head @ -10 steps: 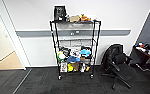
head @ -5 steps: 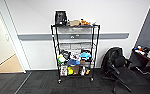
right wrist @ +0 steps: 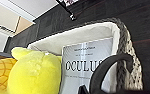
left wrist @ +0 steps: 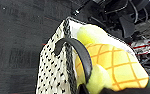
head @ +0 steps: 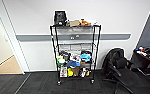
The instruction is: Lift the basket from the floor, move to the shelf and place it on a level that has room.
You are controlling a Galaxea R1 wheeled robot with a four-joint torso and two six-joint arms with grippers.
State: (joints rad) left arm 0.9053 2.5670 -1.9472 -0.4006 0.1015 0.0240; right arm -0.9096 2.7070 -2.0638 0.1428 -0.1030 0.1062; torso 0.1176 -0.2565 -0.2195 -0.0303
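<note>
Carpeted floor beneath upright basket, shelf well ahead.

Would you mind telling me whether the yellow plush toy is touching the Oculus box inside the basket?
Touching. The right wrist view shows the yellow plush toy pressed against the white Oculus box, with no gap between them, both inside the basket.

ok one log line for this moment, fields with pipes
basket off floor, seen by both wrists | holds yellow plush, Oculus box | rack ahead by wall | second tier open
</note>
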